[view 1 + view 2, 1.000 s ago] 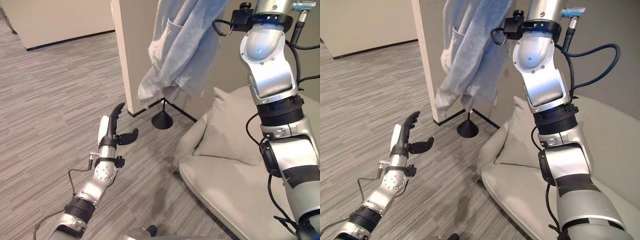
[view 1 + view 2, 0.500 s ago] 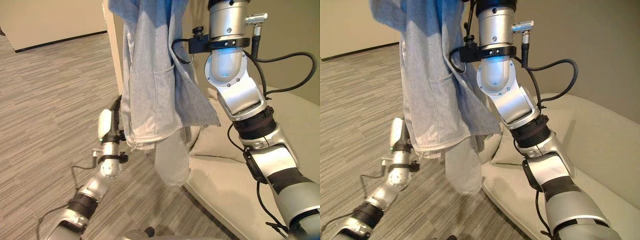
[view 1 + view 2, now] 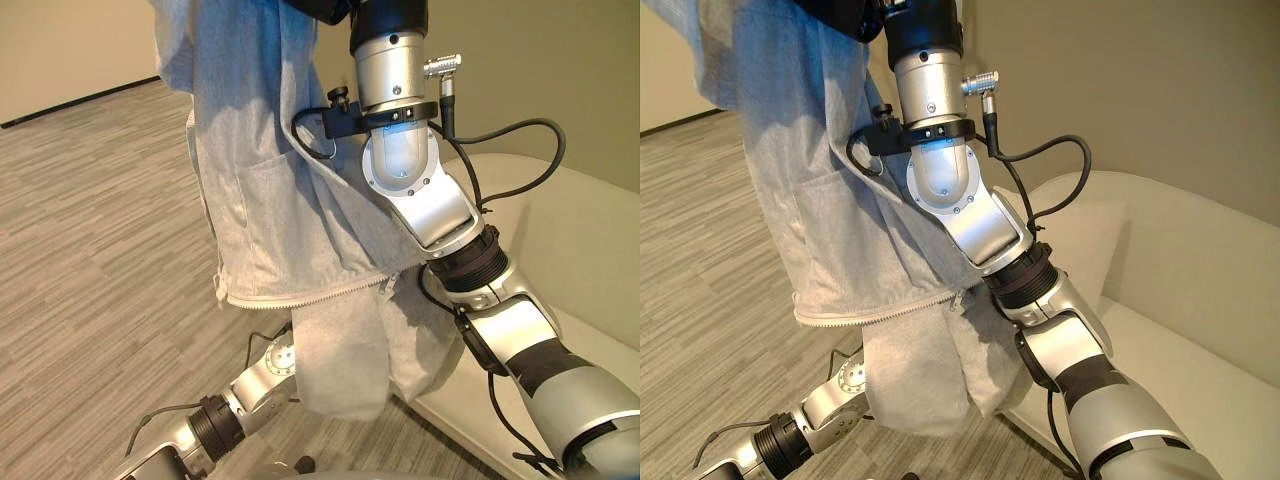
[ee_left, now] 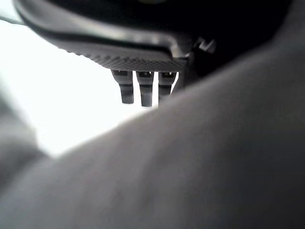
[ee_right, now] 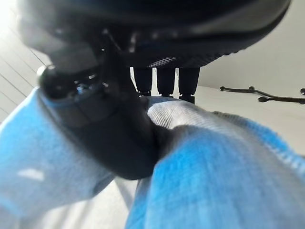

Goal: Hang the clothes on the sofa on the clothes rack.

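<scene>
A light grey zip jacket [image 3: 280, 200] hangs full length in front of me, its hem at mid height and a sleeve dangling below. My right hand [image 3: 335, 8] is raised at the top of the eye views. In the right wrist view its thumb [image 5: 119, 138] and fingers [image 5: 167, 81] pinch a fold of the jacket [image 5: 200, 162]. Thin dark hooks of the clothes rack [image 5: 248, 89] show past the fingers. My left hand [image 4: 143, 47] is low behind the dangling sleeve, with its fingers [image 4: 145, 90] straight and grey cloth [image 4: 190, 167] lying across in front of it.
The pale sofa [image 3: 590, 270] curves along the right, below a beige wall [image 3: 540, 70]. Grey striped carpet [image 3: 90, 220] stretches away to the left.
My right arm has swung the jacket across toward the left and nearer. The left hand has moved behind the hanging sleeve. The view has turned; rack base and cushion are out of sight.
</scene>
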### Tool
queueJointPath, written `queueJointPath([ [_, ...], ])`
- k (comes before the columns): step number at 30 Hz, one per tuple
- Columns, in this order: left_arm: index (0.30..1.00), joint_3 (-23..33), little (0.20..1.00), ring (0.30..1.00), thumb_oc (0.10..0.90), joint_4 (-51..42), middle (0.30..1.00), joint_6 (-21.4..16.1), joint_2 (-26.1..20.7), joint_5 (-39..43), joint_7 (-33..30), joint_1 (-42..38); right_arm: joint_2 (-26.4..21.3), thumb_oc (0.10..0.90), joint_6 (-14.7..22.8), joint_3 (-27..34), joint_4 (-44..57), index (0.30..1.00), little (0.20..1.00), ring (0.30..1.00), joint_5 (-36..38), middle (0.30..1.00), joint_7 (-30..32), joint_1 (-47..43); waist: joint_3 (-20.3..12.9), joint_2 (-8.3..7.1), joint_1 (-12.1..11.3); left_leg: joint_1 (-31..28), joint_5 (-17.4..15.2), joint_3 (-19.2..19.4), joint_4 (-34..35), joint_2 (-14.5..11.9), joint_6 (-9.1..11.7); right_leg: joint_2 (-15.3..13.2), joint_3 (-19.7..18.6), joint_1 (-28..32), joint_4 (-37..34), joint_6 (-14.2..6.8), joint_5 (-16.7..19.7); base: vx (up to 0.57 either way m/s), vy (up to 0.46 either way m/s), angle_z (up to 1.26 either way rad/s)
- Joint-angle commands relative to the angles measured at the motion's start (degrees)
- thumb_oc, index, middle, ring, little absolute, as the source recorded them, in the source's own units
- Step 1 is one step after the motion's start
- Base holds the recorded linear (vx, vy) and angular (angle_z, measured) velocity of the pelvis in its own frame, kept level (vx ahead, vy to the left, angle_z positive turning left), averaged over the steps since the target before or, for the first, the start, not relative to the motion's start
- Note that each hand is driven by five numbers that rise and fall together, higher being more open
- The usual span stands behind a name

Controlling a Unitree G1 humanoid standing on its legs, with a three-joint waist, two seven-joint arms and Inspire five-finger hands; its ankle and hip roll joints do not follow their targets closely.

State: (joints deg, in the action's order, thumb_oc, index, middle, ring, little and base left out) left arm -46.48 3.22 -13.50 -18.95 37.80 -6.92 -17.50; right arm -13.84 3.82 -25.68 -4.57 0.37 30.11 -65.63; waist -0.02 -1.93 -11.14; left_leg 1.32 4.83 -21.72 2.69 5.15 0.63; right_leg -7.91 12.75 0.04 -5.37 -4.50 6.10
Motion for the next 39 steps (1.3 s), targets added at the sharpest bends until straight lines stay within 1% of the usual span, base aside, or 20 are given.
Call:
queueJointPath([
  [1,0.300,6.0,0.300,0.300,0.400,1.0,0.300,-5.2,1.7,-1.3,-1.5,-3.3,-0.4,0.400,1.8,3.9,1.0,0.300,0.300,0.300,-2.0,0.300,0.4,-3.8,-5.3,-1.39,-1.1,0.6,-5.2,-4.5,2.3,1.7,-3.6,-4.8,-4.4,4.4,0.4,-0.9,-5.5,0.00,0.000,0.00],
  [7,0.300,12.5,0.300,0.300,0.400,1.1,0.300,-4.4,0.1,-1.9,-3.4,2.4,-2.7,0.400,0.9,5.1,0.3,0.300,0.300,0.300,-3.9,0.300,0.5,-2.0,-5.3,-1.32,-1.9,0.4,-5.6,-4.3,2.3,1.7,-3.9,-5.0,-4.3,4.7,0.4,-0.9,-5.7,0.01,0.000,-0.02],
  [9,0.300,17.2,0.300,0.300,0.400,2.1,0.300,-4.3,-0.6,-1.7,-4.8,6.1,-4.6,0.400,0.8,5.7,1.1,0.300,0.300,0.300,-3.9,0.300,0.1,0.0,-5.2,-1.49,-2.4,0.5,-5.5,-4.4,2.3,1.7,-3.9,-4.9,-4.0,4.6,0.4,-1.0,-5.8,0.00,0.000,0.00],
  [11,0.300,17.2,0.300,0.300,0.400,2.0,0.300,-4.3,-0.6,-1.7,-4.8,6.2,-4.5,0.400,0.7,5.7,1.2,0.300,0.300,0.300,-3.9,0.300,0.1,0.0,-5.2,-1.49,-2.4,0.5,-5.5,-4.4,2.3,1.7,-3.9,-4.9,-4.0,4.6,0.4,-1.0,-5.8,0.03,0.013,-0.01],
  [12,0.300,23.1,0.300,0.300,0.400,1.1,0.300,-4.1,-2.4,-1.7,-5.1,11.7,-8.2,0.400,1.5,7.0,3.5,0.300,0.300,0.300,-3.5,0.300,-0.6,3.2,-4.8,-1.69,-3.0,0.6,-5.3,-4.2,2.3,1.7,-4.1,-4.9,-3.8,4.6,0.4,-1.0,-5.8,0.05,0.043,0.03],
  [14,0.300,27.5,0.300,0.300,0.400,0.4,0.300,-4.2,-3.0,-0.7,-5.4,15.0,-10.4,0.400,2.0,8.1,5.5,0.300,0.300,0.300,-3.3,0.300,-1.4,6.5,-4.7,-1.87,-3.1,1.1,-5.1,-4.2,2.3,1.7,-4.2,-4.9,-3.4,4.2,0.4,-1.2,-5.6,0.03,0.079,0.01],
  [18,0.300,39.7,0.300,0.300,0.400,-3.5,0.300,-4.8,-5.5,-2.7,-7.4,21.4,-14.0,0.400,3.8,13.5,10.6,0.300,0.300,0.300,-2.1,0.300,-4.1,17.8,-4.3,-2.77,-4.1,1.5,-5.5,-3.9,2.3,1.9,-4.7,-5.2,-2.2,4.1,0.4,-1.9,-5.5,0.05,0.096,0.01],
  [19,0.300,39.7,0.300,0.300,0.400,-3.5,0.300,-4.8,-5.5,-2.8,-7.5,21.5,-13.9,0.400,3.8,13.5,10.7,0.300,0.300,0.300,-2.2,0.300,-4.2,17.9,-4.3,-2.81,-4.1,1.4,-5.6,-3.9,2.3,2.0,-4.7,-5.2,-2.2,4.2,0.4,-1.9,-5.5,0.05,0.190,0.06],
  [20,0.300,44.3,0.300,0.300,0.400,-4.7,0.300,-5.1,-5.7,-5.0,-8.2,22.8,-15.3,0.400,4.7,17.1,12.6,0.300,0.300,0.300,-2.2,0.300,-5.5,24.6,-4.3,-3.06,-4.4,1.6,-5.8,-4.2,2.3,2.5,-4.9,-5.8,-1.5,4.3,0.4,-2.6,-4.6,0.05,0.226,0.06],
  [22,0.300,48.9,0.300,0.300,0.400,-6.4,0.300,-5.2,-6.3,-9.1,-9.3,23.6,-16.1,0.400,5.5,21.7,15.4,0.300,0.300,0.300,-3.1,0.300,-7.0,33.8,-4.9,-3.56,-4.5,1.6,-5.8,-5.1,2.3,3.6,-5.3,-7.1,-0.4,4.8,0.4,-3.5,-3.0,0.10,0.299,0.18],
  [24,0.300,51.8,0.300,0.300,0.400,-8.2,0.300,-5.1,-7.3,-12.4,-9.2,24.7,-16.7,0.400,6.1,26.9,17.8,0.300,0.300,0.300,-4.1,0.300,-8.5,42.3,-5.6,-4.15,-4.4,0.9,-6.5,-5.9,2.3,4.7,-5.9,-8.4,0.7,5.7,0.4,-4.4,-1.6,0.14,0.346,0.39],
  [25,0.300,53.9,0.300,0.300,0.400,-9.8,0.300,-5.4,-8.3,-15.4,-8.5,25.4,-16.3,0.400,6.7,30.4,17.5,0.300,0.300,0.300,-4.2,0.300,-9.8,49.8,-5.6,-4.16,-4.3,0.7,-6.7,-6.5,2.3,5.7,-6.5,-9.5,1.4,6.2,0.4,-4.9,0.7,0.09,0.321,0.32],
  [26,0.300,53.8,0.300,0.300,0.400,-10.0,0.300,-5.3,-8.4,-15.5,-8.5,25.6,-16.2,0.400,6.7,30.6,17.8,0.300,0.300,0.300,-4.2,0.300,-9.9,50.3,-5.7,-4.27,-4.3,0.6,-6.6,-6.7,2.3,5.8,-6.5,-9.6,1.6,6.3,0.4,-5.0,0.8,0.08,0.324,0.25],
  [29,0.300,55.6,0.300,0.300,0.400,-10.8,0.300,-5.9,-8.9,-14.8,-7.7,26.6,-13.8,0.400,6.4,33.1,15.1,0.300,0.300,0.300,-4.0,0.300,-10.3,58.4,-5.1,-3.22,-3.4,0.0,-6.0,-7.9,2.3,7.0,-7.6,-11.0,1.9,6.6,1.1,-4.6,6.7,0.04,0.276,0.19],
  [31,0.300,56.5,0.300,0.300,0.400,-12.0,0.300,-5.8,-7.9,-13.7,-7.2,28.2,-11.7,0.400,6.2,32.8,13.7,0.300,0.300,0.300,-3.0,0.300,-11.1,62.3,-4.3,-2.18,-2.4,-0.8,-6.1,-7.4,2.3,6.8,-8.2,-10.7,1.3,5.6,4.2,-3.2,6.4,0.02,0.215,0.11],
  [32,0.300,57.0,0.300,0.300,0.400,-12.2,0.300,-5.8,-7.3,-13.2,-6.9,28.9,-10.8,0.400,6.1,33.1,13.1,0.300,0.300,0.300,-2.2,0.300,-12.0,64.6,-3.9,-1.64,-1.6,-1.1,-6.1,-7.1,2.3,6.3,-8.4,-9.6,-0.6,3.8,7.8,-2.1,4.9,-0.01,0.114,-0.01],
  [34,0.300,57.6,0.300,0.300,0.400,-12.5,0.300,-5.8,-6.0,-12.5,-6.9,29.7,-10.0,0.400,6.4,33.0,11.9,0.300,0.300,0.300,-1.3,0.300,-13.9,69.1,-2.7,-1.42,0.4,-1.8,-6.3,-6.3,2.3,5.4,-7.9,-3.4,-7.2,0.2,13.4,0.6,-3.8,-0.04,0.003,0.01],
  [35,0.300,57.5,0.300,0.300,0.400,-12.9,0.300,-5.6,-5.6,-12.6,-6.6,30.3,-10.1,0.400,6.5,33.2,11.6,0.300,0.300,0.300,-0.6,0.300,-14.8,70.7,-2.4,-1.34,1.1,-1.6,-6.1,-6.1,2.3,5.1,-7.5,-0.8,-9.1,-1.2,15.2,0.7,-6.8,-0.06,-0.068,0.00],
  [37,0.300,56.5,0.300,0.300,0.400,-13.1,0.300,-4.9,-5.3,-13.7,-6.1,29.9,-9.6,0.400,7.2,33.0,11.6,0.300,0.300,0.300,1.0,0.300,-16.2,74.2,-1.1,-2.04,2.5,-1.5,-5.8,-5.4,2.3,5.0,-6.6,4.2,-10.8,-1.9,17.2,1.5,-12.0,-0.05,-0.125,0.01],
  [39,0.300,55.4,0.300,0.300,0.400,-13.1,0.300,-4.8,-4.9,-14.9,-6.2,29.3,-9.8,0.400,7.7,33.3,12.2,0.300,0.300,0.300,1.7,0.300,-17.4,76.6,-0.4,-2.70,3.8,-2.0,-5.6,-5.0,2.3,5.2,-5.4,7.5,-11.3,-1.8,18.7,1.8,-14.4,-0.02,-0.143,-0.02],
])
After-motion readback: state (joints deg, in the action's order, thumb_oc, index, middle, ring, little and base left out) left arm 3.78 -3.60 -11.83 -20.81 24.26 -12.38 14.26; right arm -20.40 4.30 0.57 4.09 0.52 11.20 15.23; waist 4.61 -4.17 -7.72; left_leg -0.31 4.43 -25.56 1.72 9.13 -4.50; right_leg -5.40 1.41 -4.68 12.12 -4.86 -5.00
